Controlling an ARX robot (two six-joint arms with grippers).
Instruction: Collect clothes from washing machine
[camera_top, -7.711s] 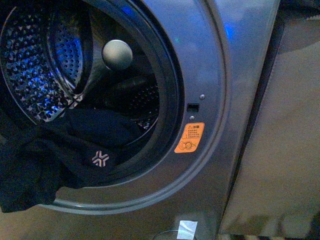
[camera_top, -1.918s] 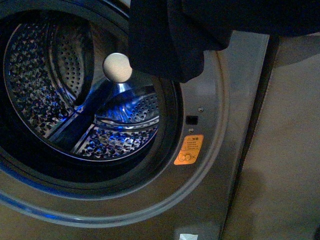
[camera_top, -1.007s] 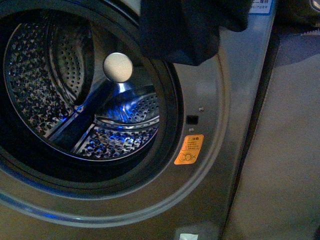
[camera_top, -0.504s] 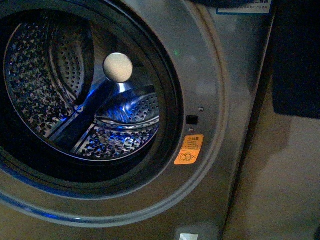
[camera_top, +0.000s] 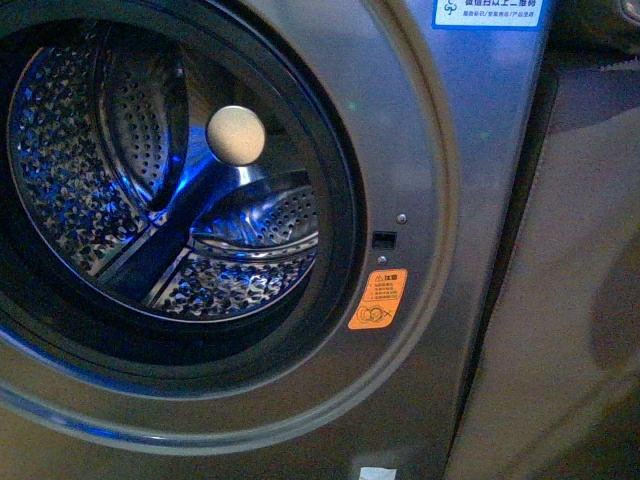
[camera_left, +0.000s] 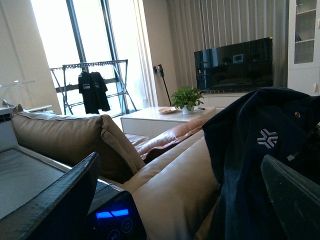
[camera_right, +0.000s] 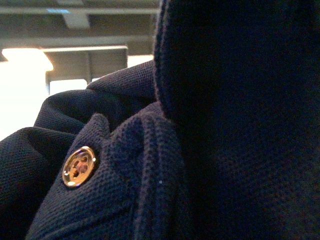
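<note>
The grey washing machine (camera_top: 420, 150) fills the front view, its perforated drum (camera_top: 130, 180) lit blue and holding no fabric; neither arm shows there. The dark navy clothes (camera_left: 250, 165) hang in the air in the left wrist view, the white snowflake logo facing the camera, just beyond my open left gripper (camera_left: 182, 200), whose dark fingers (camera_left: 55, 200) frame the view without touching the fabric. In the right wrist view the clothes (camera_right: 150, 165) press right against the camera with a gold button showing. My right gripper is shut on the clothes; its fingers are hidden by the fabric.
An orange warning sticker (camera_top: 378, 300) and a blue-white label (camera_top: 490, 12) sit on the machine's front; a beige panel (camera_top: 560, 300) stands to its right. The left wrist view shows a tan sofa (camera_left: 165, 175), the machine's lit control panel (camera_left: 110, 215), a TV (camera_left: 235, 65) and a drying rack (camera_left: 95, 90).
The clothes have been lifted out of the drum's mouth, carried up and to the right, and have left the front view. The drum now holds nothing.
</note>
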